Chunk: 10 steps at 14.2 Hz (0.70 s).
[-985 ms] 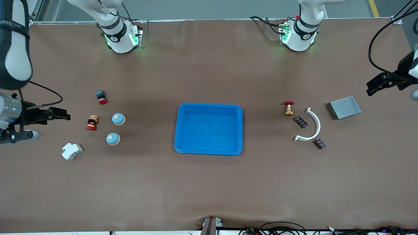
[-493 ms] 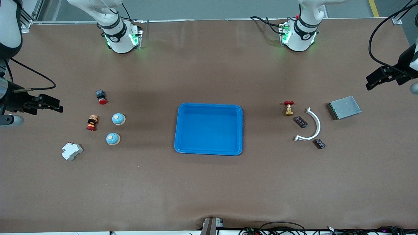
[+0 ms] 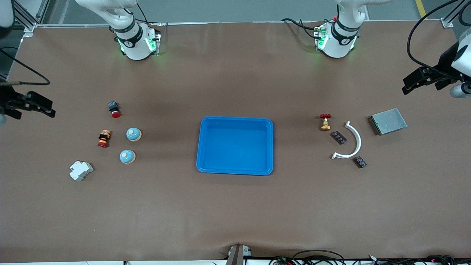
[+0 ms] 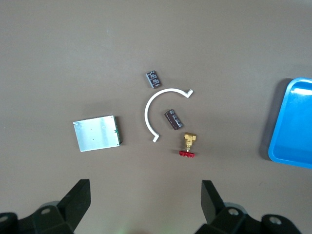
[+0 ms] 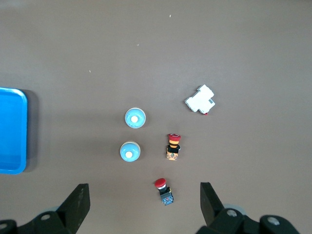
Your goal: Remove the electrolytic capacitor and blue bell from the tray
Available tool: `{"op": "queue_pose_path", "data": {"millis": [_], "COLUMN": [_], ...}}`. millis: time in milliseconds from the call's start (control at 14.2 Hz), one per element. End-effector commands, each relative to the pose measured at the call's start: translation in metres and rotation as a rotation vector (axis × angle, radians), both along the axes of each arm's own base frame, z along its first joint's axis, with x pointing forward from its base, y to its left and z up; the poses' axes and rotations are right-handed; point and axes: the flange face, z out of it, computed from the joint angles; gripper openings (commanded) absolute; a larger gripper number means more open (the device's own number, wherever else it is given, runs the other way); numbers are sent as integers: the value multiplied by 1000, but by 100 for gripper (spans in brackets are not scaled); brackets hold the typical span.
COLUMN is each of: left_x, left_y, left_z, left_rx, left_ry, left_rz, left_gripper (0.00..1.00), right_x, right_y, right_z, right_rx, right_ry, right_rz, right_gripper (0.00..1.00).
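Your tray (image 3: 235,145) sits empty mid-table, bells (image 3: 133,134) at the right arm's end, capacitors (image 3: 339,137) at the left's: looks done, left gripper (image 3: 415,81) and right gripper (image 3: 35,105) wide open, empty.

The blue tray (image 3: 235,145) sits mid-table with nothing inside; two blue bells (image 3: 133,134) stand toward the right arm's end.

Tray (image 3: 235,170): smooth, slightly glossy blue plastic. Table cover (image 3: 235,213): matt brown sheet, faintly wrinkled near front edge. Flat box (image 3: 389,121): dull grey metal, brushed look. Curved strip (image 3: 356,141): white plastic, smooth. Valve (image 3: 325,122): brass-coloured metal body, red handle. Two bells (image 3: 133,134): glossy blue domes. Block (image 3: 81,170): white matt plastic.
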Motion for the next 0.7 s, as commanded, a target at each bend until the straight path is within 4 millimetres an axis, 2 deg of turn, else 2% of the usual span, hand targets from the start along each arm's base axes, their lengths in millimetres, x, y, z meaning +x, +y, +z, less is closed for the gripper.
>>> {"op": "queue_pose_path", "data": {"millis": [0, 211, 422, 633], "left_x": [-7, -4, -5, -5], "left_y": [-8, -8, -7, -8], "left_z": [4, 21, 22, 24], "left_rx": [-15, -18, -18, -18], "left_ry": [-10, -38, -35, -38], "left_rz": [-31, -27, -24, -24], "left_gripper": [100, 100, 100, 100], "right_x": [-8, -9, -13, -15], "right_y": [-3, -2, 2, 3], "right_z": [5, 7, 14, 6], "right_rx": [-8, -6, -4, 4], "right_ry": [0, -2, -11, 32], "right_rz": [-28, -39, -74, -77], "right_gripper": [100, 100, 100, 100]}}
